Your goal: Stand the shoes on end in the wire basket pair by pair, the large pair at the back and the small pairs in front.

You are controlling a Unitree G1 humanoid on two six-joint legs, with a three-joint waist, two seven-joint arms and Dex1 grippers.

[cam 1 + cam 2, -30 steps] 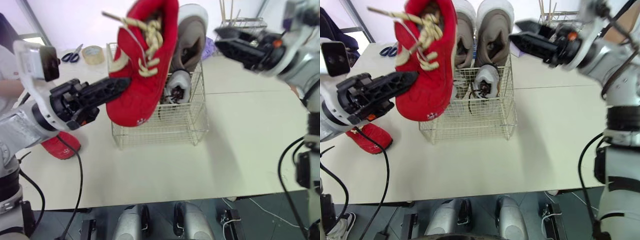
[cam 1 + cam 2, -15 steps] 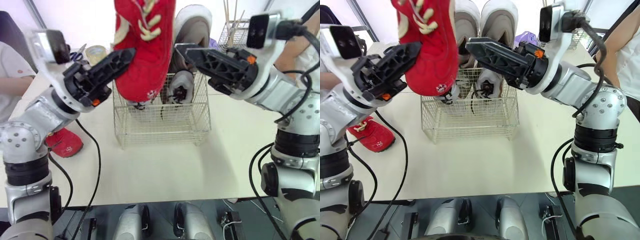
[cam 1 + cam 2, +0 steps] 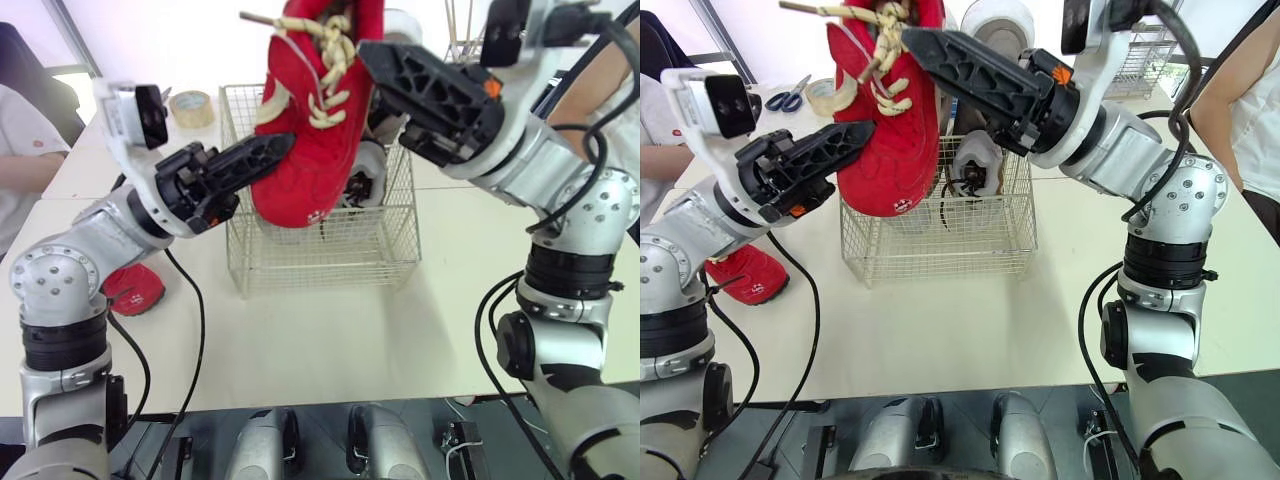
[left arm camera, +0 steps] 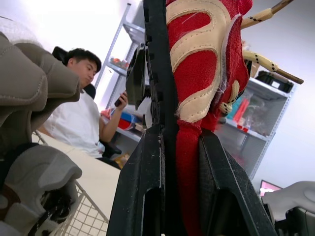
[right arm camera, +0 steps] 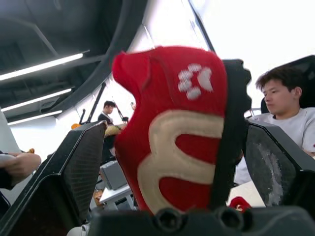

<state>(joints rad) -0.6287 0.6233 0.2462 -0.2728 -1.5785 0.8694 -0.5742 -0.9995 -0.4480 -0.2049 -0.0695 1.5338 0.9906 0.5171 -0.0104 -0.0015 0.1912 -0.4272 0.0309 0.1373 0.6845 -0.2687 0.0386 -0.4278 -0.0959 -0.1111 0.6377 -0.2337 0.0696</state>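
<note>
Shoe, red (image 3: 315,120), with cream laces, held up at upper centre of the head views, above the front-left part of the wire basket (image 3: 320,250), toe end down and tilted. Left gripper (image 3: 283,147) comes in from the left and is clamped narrow on the shoe's edge; the left wrist view shows both fingers (image 4: 147,162) pressed on a strip of red upper. Right gripper (image 3: 920,45) reaches in from upper right, fingers spread wide, one on each side of the shoe; in the right wrist view the shoe sits between them, sole side close to one finger (image 5: 275,167), contact unclear.

Basket stands mid-table (image 3: 330,340). Big grey pair (image 3: 995,20) on end at the back of it, mostly hidden behind the shoe and the right arm. Small grey shoe (image 3: 970,170) stands in front of them, right part of basket.

Second red shoe (image 3: 740,275) lies on the table at lower left, well apart from the basket. Tape roll (image 3: 188,108) and scissors (image 3: 788,98) at upper left, behind the left arm. Another wire basket (image 3: 1140,50) at upper right. Seated person (image 3: 20,140) at left edge, another person's arm (image 3: 1240,110) at right edge.
</note>
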